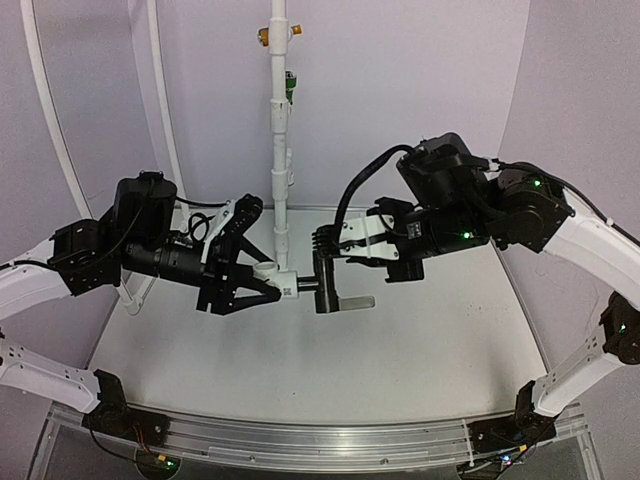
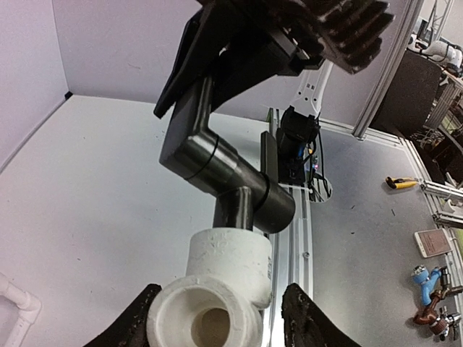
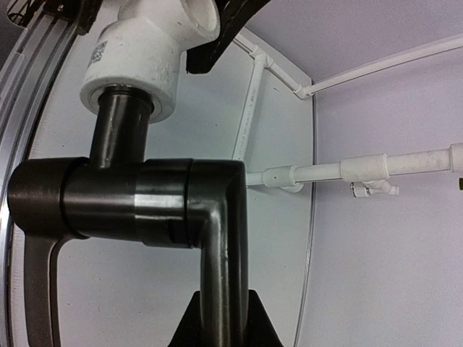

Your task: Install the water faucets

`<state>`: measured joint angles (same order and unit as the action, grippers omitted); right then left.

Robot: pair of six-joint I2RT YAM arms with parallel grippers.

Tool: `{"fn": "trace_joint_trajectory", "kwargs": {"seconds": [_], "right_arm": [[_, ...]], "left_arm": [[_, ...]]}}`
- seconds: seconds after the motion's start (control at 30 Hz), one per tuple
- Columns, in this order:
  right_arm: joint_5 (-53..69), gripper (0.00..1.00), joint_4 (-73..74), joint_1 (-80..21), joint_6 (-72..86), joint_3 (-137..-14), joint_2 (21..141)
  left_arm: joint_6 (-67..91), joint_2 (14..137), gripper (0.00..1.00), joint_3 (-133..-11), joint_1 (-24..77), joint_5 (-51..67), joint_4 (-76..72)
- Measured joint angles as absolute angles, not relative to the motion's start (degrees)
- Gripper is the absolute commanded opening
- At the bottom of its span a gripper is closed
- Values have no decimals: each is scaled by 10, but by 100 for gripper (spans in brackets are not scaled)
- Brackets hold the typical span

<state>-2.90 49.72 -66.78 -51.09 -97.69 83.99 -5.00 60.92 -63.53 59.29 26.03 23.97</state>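
Tough call on the left gripper, fingertips cut off below, jaws flanking the white elbow fitting, pinching or not, can't tell, while the right gripper has jaws clamped on the black faucet, stem plugged into that fitting, above the counter.

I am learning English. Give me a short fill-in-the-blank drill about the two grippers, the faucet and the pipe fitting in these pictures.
1. The right gripper is shut on the ____ faucet.
2. The stem of the faucet goes into a ____ fitting at the left gripper.
3. The left gripper has one finger on each ____ of the fitting.

Missing words: black; white; side.
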Motion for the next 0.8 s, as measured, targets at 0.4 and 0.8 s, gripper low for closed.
{"fn": "trace_joint_trajectory", "kwargs": {"seconds": [0.4,0.8], "right_arm": [[-7,0,498,-668,-520,-977,840],[-5,0,483,-670,-522,-977,842]], "left_arm": [[-95,586,21,-613,594,270,210],[-139,569,10,-613,600,249,223]]}}
